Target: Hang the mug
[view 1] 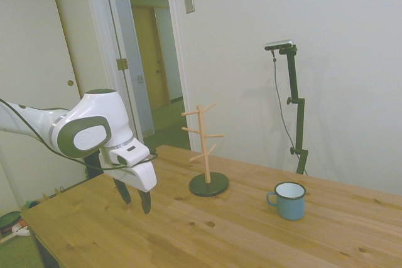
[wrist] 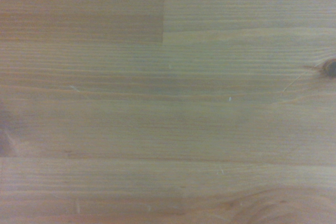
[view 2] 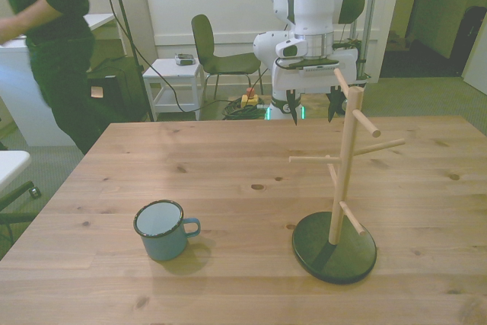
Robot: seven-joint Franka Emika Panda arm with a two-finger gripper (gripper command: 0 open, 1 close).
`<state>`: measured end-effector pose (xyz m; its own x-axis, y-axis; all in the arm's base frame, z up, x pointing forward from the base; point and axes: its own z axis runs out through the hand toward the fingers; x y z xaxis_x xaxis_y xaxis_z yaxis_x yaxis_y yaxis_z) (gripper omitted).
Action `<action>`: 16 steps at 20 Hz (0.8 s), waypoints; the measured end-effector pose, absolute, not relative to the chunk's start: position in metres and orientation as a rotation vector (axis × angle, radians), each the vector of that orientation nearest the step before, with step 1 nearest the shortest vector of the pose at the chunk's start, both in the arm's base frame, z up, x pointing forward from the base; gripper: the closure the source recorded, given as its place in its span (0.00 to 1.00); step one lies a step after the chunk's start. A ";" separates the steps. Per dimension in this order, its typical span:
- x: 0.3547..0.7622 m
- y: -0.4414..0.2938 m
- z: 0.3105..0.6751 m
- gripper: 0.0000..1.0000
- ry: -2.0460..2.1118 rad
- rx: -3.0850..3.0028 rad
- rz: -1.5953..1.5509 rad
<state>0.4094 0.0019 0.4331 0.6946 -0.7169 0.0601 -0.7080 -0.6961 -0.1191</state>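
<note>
Bare pine table (wrist: 168, 103) under wide, empty jaws (view 2: 312, 108); mug (view 2: 161, 230) upright.

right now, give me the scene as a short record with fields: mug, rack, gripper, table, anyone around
mug: small light-blue enamel mug with white inside, upright on the table, handle toward the front view's right
rack: wooden peg rack on a dark round base, upright, pegs bare, apart from the mug
gripper: white arm's gripper open, holding nothing, far from the mug
table: wooden table; wrist view shows only its bare planks
person: person in dark clothes beyond the table
</note>
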 end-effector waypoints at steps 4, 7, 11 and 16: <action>0.408 -0.008 0.433 0.00 1.194 -2.831 -0.165; 0.404 -0.042 0.442 0.00 1.250 -2.803 -0.190; 0.403 -0.093 0.460 0.00 1.297 -2.781 -0.218; 0.425 -0.172 0.480 0.00 1.357 -2.752 -0.239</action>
<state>0.4249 -0.1718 0.4800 0.5996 -0.7926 0.1109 -0.7827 -0.6096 -0.1254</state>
